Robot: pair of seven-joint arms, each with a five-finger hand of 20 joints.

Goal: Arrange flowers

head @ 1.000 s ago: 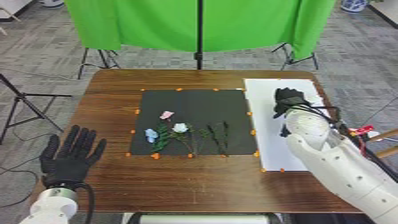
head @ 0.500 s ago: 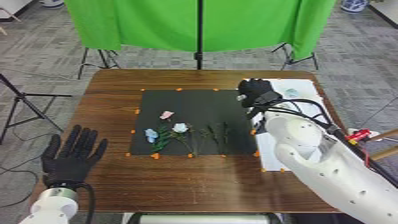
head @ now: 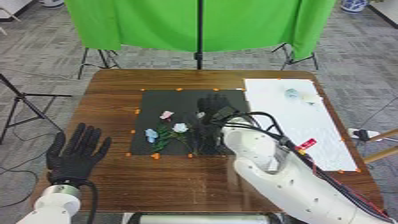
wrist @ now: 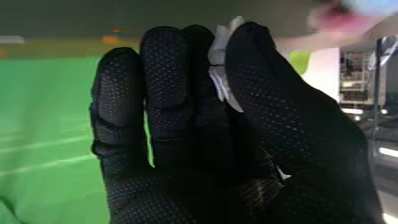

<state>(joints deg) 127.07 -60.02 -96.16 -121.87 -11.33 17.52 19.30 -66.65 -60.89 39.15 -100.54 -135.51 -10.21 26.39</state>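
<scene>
The right robot hand (head: 211, 105) has just crossed from the white sheet (head: 298, 137), beside the table's (head: 111, 100) right edge, to the dark mat (head: 173, 100) nearer the middle. It now hangs over the right part of the mat, its fingers pointing toward the table's far edge. In the right wrist view, its thumb presses against the long fingers and pinches a pale piece (wrist: 218, 50) — probably a flower, though too little of it shows to be certain.

The left robot hand (head: 78, 152) hovers by the near left corner, palm up, fingers spread and nothing in them.

On the mat, the pink flower (head: 166, 115), white flower (head: 180, 128) and blue flower (head: 151, 134) lie where they were, left of the right hand. On the white sheet, a pale blue-green item (head: 291, 93) lies near the table's far right corner.

The move looks like the carrying step, with placing next and the arrangement only partly built. The pale piece probably wants lowering beside the flowers, then a gentle release — a low pass could nudge its neighbours, and soft petals may cling to the glove.
</scene>
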